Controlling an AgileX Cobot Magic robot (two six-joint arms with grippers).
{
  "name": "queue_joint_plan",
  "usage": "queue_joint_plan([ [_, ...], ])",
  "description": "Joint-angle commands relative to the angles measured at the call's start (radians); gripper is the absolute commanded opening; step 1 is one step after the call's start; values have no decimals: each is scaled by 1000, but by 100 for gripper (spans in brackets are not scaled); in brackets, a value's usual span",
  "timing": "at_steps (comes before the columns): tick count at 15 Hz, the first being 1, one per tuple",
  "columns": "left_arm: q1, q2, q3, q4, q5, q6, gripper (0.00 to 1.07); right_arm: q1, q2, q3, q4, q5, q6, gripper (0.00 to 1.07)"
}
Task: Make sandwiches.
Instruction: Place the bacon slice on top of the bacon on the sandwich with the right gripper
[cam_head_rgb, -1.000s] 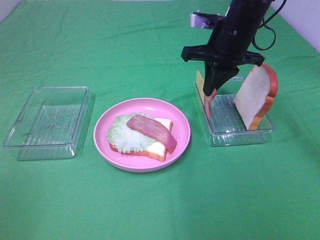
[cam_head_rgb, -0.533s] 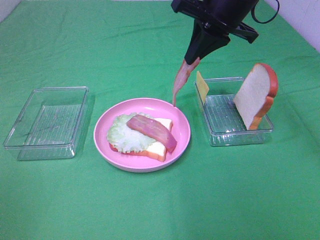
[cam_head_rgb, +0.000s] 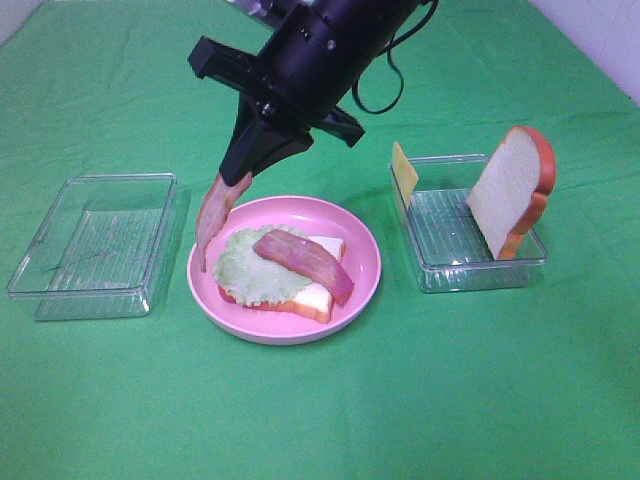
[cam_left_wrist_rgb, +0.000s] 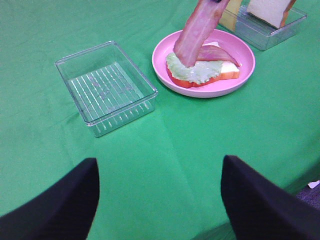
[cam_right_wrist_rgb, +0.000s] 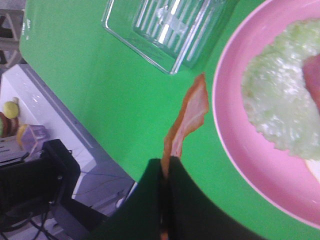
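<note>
Pinkish bacon strip (cam_head_rgb: 212, 222) hung pinched in your right end effector (cam_head_rgb: 240, 180) at the plate's (cam_head_rgb: 365, 262) left rim, apparently poised for stacking.

Matt cloth (cam_head_rgb: 450, 400); glossy pink plate (cam_head_rgb: 366, 258); clear plastic box (cam_head_rgb: 100, 250); smooth bacon strip (cam_head_rgb: 214, 216).

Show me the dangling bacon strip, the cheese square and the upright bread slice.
dangling bacon strip (cam_head_rgb: 212, 222), exterior high view, mid-length of the strip.
cheese square (cam_head_rgb: 404, 170), exterior high view, its yellow face.
upright bread slice (cam_head_rgb: 505, 195), exterior high view, its white face.
</note>
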Motion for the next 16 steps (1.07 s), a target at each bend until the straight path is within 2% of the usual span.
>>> queue_joint_plan([
  [1, -3, -22, 2, -2, -8, 0, 67, -2, 72, -4, 155, -48, -97, 0],
  [3, -3, -22, 2, -2, -8, 0, 67, -2, 125, -4, 156, -63, -104, 0],
  [5, -3, -22, 2, -2, -8, 0, 67, -4, 143, -4, 72, -90, -87, 0],
  [6, -3, -22, 2, -2, -8, 0, 67, -4, 143, -4, -24, -116, -34, 0],
  [7, -3, -22, 2, -2, -8, 0, 67, -4, 141, -4, -193, -129, 88, 0],
  [8, -3, -22, 2, -2, -8, 0, 67, -4, 141, -4, -257, -122, 131, 0],
  [10, -3, -22, 2, -2, -8, 0, 67, -4, 141, -4, -342, -112, 194, 0],
  [13, -3, -22, 2, -2, -8, 0, 67, -4, 141, -4, -401, -115, 229, 0],
  [15, -3, -22, 2, -2, -8, 0, 67, -4, 141, -4, -465, -123, 280, 10],
  [16, -3, -22, 2, -2, -8, 0, 67, -4, 141, -4, -485, -129, 289, 25],
])
